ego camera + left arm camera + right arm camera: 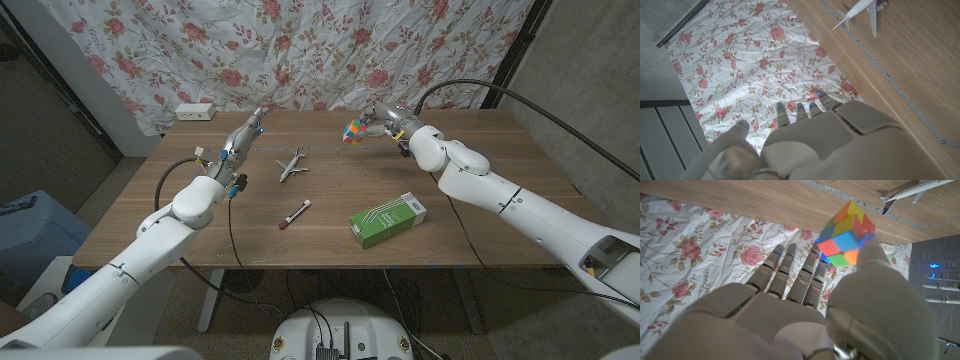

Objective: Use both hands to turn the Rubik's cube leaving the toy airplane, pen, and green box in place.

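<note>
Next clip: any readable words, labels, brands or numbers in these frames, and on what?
None can be read.
green box: pale print on its top, too small to read.
toy airplane: any markings too small to read.
pen: no legible text.
Rubik's cube: plain coloured faces, no text.

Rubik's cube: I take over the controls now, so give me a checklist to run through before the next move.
1. Right hand holds the Rubik's cube: ok, pinched above the table's far edge.
2. Left hand on the cube: not ok, it holds nothing.
3. Toy airplane untouched: ok.
4. Pen untouched: ok.
5. Green box untouched: ok.
6. Firmness of the grip: cannot tell.
</note>
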`<action>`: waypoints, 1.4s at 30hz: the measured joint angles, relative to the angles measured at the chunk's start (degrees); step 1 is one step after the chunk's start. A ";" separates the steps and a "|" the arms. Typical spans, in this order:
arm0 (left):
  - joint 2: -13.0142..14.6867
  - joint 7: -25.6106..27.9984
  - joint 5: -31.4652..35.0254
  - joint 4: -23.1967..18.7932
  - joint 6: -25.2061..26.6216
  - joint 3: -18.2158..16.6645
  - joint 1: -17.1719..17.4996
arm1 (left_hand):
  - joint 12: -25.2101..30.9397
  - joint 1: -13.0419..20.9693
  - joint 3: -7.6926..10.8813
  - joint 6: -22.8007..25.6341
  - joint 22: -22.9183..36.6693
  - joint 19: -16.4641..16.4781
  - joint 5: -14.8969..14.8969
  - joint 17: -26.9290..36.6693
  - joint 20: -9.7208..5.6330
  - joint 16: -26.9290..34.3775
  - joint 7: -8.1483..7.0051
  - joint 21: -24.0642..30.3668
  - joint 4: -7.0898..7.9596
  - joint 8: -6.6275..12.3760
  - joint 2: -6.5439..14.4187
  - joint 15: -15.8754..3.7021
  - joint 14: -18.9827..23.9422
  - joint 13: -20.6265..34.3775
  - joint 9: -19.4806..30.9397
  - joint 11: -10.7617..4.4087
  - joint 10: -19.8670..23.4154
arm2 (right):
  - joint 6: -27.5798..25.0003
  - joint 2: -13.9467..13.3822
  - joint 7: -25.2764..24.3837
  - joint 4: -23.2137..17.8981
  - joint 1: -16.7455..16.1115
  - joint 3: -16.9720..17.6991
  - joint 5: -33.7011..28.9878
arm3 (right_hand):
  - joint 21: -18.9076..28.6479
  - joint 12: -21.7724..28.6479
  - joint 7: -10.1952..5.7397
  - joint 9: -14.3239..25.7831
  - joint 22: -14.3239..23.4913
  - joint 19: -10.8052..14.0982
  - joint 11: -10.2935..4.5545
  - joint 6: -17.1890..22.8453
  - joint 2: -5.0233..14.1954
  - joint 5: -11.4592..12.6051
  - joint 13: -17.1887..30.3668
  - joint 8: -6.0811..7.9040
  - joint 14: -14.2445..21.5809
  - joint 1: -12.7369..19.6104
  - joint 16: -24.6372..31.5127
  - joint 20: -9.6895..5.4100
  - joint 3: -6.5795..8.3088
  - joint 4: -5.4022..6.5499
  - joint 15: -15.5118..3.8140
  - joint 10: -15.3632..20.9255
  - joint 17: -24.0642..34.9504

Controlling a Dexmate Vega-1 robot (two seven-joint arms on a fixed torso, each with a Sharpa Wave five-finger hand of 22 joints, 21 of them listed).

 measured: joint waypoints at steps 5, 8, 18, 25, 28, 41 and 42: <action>-1.05 -0.47 -3.26 1.75 -2.95 -0.24 -0.34 | 0.00 0.00 0.00 0.31 0.00 0.00 0.00 0.00 0.00 0.00 0.31 0.00 0.00 0.00 0.00 0.00 0.00 0.00 0.00 0.00 0.00 | 0.91 -0.33 2.86 1.68 2.88 -1.59 -1.83 | 0.00 -0.01 -0.03 -0.02 0.00 0.00 0.10 -0.03 0.00 0.00 0.02 -0.02 0.00 0.00 0.00 0.00 0.00 0.00 0.00 -0.10 0.00; -1.69 -0.63 -4.19 2.88 -3.64 -0.41 -0.50 | 0.00 0.00 0.00 0.31 0.00 0.00 0.00 0.00 0.00 0.00 0.31 0.00 0.00 0.00 0.00 0.00 0.00 0.00 0.00 0.00 0.00 | 1.52 -0.34 4.72 2.22 3.70 -2.02 -2.84 | 0.00 -0.16 -0.32 -0.01 0.00 0.00 0.11 -0.32 0.00 0.00 0.03 -0.15 -0.21 -0.01 0.00 0.00 0.00 0.00 -0.19 -0.10 0.00; -3.11 -1.22 -7.35 5.86 -5.93 -1.06 -0.93 | 0.00 0.00 0.23 0.62 0.01 0.00 0.36 0.01 0.00 0.00 0.61 -0.01 -0.23 0.00 0.00 0.00 0.00 0.00 0.00 0.31 0.31 | 4.09 0.43 10.54 5.09 6.95 -3.86 -5.84 | -0.25 -0.17 -0.32 0.36 0.00 -0.31 -0.11 -0.32 0.01 0.00 0.05 -0.24 -0.51 -0.01 0.00 0.32 -0.24 0.24 -0.10 -0.50 0.01; -3.55 -2.09 -9.67 7.49 -6.51 -1.29 -1.38 | 0.00 -0.01 0.23 0.62 0.01 0.92 0.36 0.01 0.04 0.00 0.61 -0.01 -0.24 0.00 0.00 0.00 0.00 0.00 0.00 0.40 0.83 | 5.54 1.39 13.59 7.20 9.03 -5.29 -7.63 | -0.25 -0.34 -0.31 0.36 0.00 -0.31 -0.11 -0.31 0.25 -0.01 0.04 -0.45 -0.50 -0.25 -0.40 0.32 -0.48 0.47 -0.10 -0.50 0.01; -4.06 -2.47 -10.60 8.60 -7.13 -1.32 -1.70 | 0.00 -0.01 0.24 0.62 0.01 1.51 0.36 0.01 -0.08 0.00 0.61 -0.01 -0.24 0.00 0.00 0.00 0.00 0.00 0.00 0.11 1.12 | 6.19 1.85 14.94 8.21 9.88 -5.98 -8.60 | -0.25 -0.34 -0.31 0.35 0.00 -0.31 -0.11 -0.31 0.24 -0.02 0.04 -0.45 -0.50 -0.25 -0.40 0.32 -0.48 0.47 -0.10 -0.50 0.01; -6.07 -3.16 -13.27 12.44 -9.16 -1.29 -2.43 | 0.00 0.07 0.41 1.65 0.01 3.99 0.35 0.02 0.10 0.00 1.64 0.22 -0.41 0.00 -0.09 0.08 2.14 0.00 0.00 -0.72 3.38 | 8.38 3.52 18.16 11.28 11.87 -8.09 -11.82 | -0.24 -0.16 -0.31 0.32 0.00 -0.52 -0.10 -0.31 0.53 0.18 0.00 -0.66 -0.50 -0.56 -0.72 0.10 -0.79 0.64 -0.10 -0.50 -0.27; -6.24 -3.20 -13.46 12.76 -9.31 -1.21 -2.46 | 0.00 0.07 0.41 1.64 -0.03 3.99 0.35 0.02 0.10 0.00 1.64 0.22 -0.41 0.00 -0.09 0.00 2.46 0.00 0.00 -0.85 3.50 | 8.54 3.67 18.44 11.55 12.04 -8.30 -12.26 | -0.24 -0.16 -0.31 0.31 0.00 -0.52 -0.02 -0.31 0.53 0.18 0.00 -0.66 -0.50 -0.56 -0.85 0.10 -0.78 0.64 -0.10 -0.59 -0.27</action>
